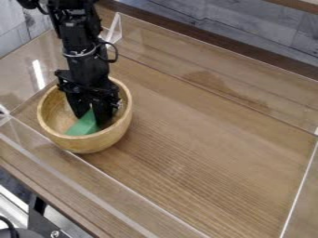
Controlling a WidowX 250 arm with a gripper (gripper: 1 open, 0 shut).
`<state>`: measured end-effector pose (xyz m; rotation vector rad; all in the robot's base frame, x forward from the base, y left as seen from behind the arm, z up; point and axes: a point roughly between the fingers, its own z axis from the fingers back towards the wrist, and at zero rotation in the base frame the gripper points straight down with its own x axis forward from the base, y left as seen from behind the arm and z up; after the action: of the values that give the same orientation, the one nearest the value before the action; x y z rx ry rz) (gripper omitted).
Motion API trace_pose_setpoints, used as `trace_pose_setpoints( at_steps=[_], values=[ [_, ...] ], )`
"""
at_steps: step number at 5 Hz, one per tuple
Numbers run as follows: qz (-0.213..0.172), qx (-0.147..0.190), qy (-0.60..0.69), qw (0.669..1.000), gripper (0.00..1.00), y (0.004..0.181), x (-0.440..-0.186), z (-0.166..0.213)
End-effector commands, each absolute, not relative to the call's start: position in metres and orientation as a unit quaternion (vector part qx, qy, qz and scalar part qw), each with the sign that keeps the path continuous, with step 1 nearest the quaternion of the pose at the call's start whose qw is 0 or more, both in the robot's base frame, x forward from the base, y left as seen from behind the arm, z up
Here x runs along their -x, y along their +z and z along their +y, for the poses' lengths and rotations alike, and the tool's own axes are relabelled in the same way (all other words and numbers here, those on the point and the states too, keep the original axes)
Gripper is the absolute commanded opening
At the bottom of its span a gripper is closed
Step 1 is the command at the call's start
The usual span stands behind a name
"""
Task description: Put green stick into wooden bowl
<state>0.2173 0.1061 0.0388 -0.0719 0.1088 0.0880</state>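
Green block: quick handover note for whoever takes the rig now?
Hand: shut, down inside the bowl at the block; whether it grips the block is hard to tell.
Bright green rectangular block: inside the round light tan wooden bowl, leaning toward its near wall.
Done: block is within the bowl.
Left: likely open the hand, lift clear, check the block stays in.

Wooden bowl point(93, 143) on wooden table point(205, 139)

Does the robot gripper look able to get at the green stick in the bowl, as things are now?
Probably yes: the gripper is already down inside the open wooden bowl, right at the green stick, and nothing seems in between.
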Motion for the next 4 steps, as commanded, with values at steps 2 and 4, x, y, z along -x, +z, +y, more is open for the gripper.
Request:
trace_pose_setpoints(
  at_steps=[2,4],
  values=[
    [0.070,0.038,0.057,0.995,0.00,0.0411,-0.2135,0.1069],
    [0.084,0.047,0.063,0.993,1.00,0.0465,-0.2120,0.1045]
  ],
)
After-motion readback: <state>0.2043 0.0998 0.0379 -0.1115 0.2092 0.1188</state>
